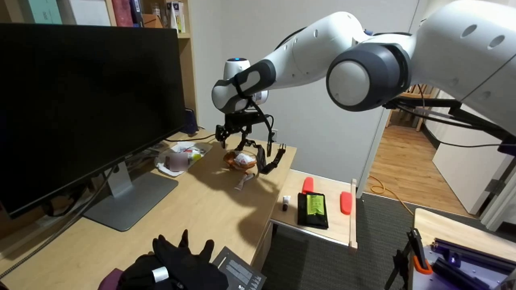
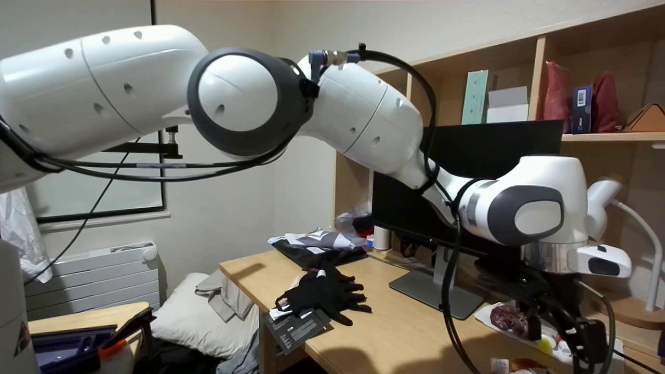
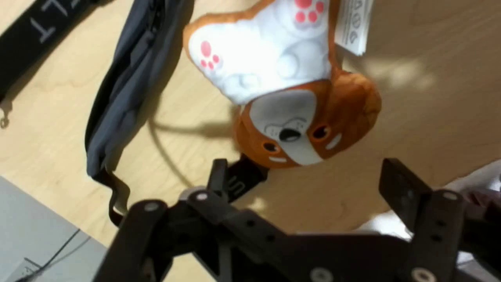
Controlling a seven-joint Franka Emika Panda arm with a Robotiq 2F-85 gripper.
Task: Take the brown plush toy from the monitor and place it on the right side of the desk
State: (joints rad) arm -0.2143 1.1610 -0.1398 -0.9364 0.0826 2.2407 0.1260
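- The pincer (image 3: 306, 176) is poised over the bench (image 1: 201, 213) — jaws spread wide, nothing clamped.
- In an exterior view, the brown plush toy (image 1: 238, 162) is seen on the bench's far right, well apart from the monitor (image 1: 88, 117).
- Placing seems finished — a straight upward retreat is called for.

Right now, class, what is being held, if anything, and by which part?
Nothing is held: the end effector is open, and the brown plush toy lies on the desk.
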